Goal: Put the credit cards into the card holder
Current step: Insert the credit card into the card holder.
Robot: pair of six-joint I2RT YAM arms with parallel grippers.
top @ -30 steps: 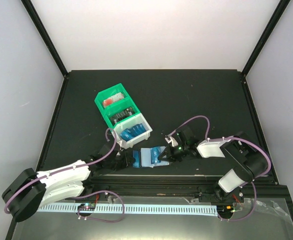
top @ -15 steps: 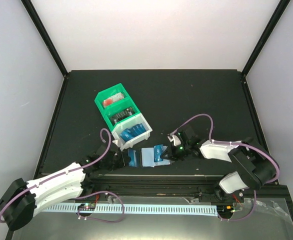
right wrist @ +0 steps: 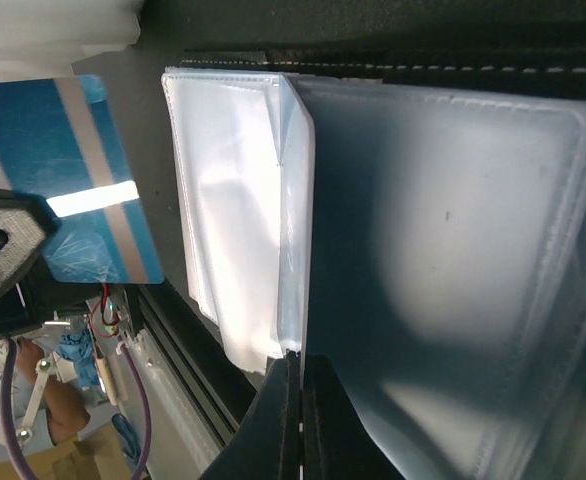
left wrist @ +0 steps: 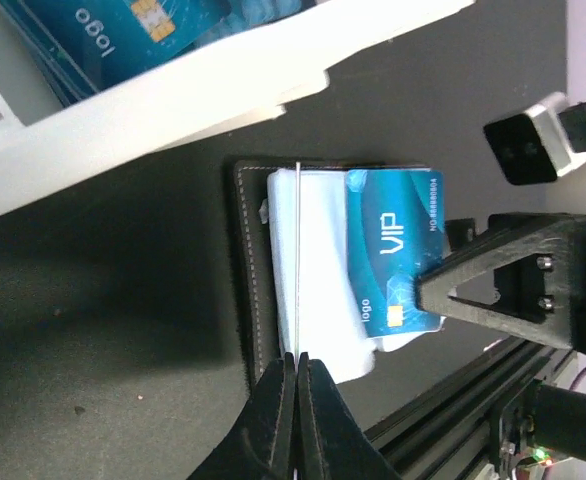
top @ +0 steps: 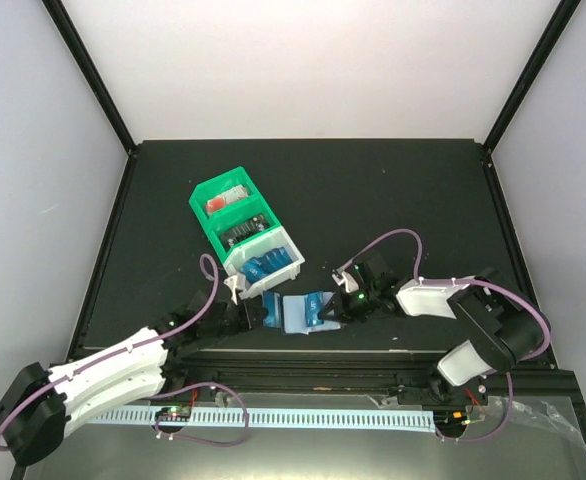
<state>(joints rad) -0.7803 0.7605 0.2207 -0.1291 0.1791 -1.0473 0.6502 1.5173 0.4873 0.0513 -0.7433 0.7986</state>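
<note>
The black card holder point(top: 298, 312) lies open near the table's front edge, its pale inner sleeves point(left wrist: 318, 270) fanned out. A blue VIP credit card point(left wrist: 398, 250) lies on those sleeves. My left gripper point(top: 256, 313) is shut on another blue credit card point(top: 271, 308), seen edge-on in the left wrist view point(left wrist: 299, 260), standing over the holder's left side. My right gripper point(top: 333, 306) is shut on the edge of a clear sleeve point(right wrist: 443, 260). The left-held card's striped back shows in the right wrist view point(right wrist: 83, 170).
A white bin point(top: 298, 258) with more blue cards point(top: 268, 265) stands just behind the holder, joined to a green bin point(top: 195, 200) farther back left. The black front rail point(top: 373, 365) runs close below the holder. The white bin's wall point(left wrist: 173, 95) is close to my left gripper.
My left gripper has risen a little, keeping its blue card up against the holder's left side. My right gripper has stayed shut on the sleeve, shifting only slightly.
</note>
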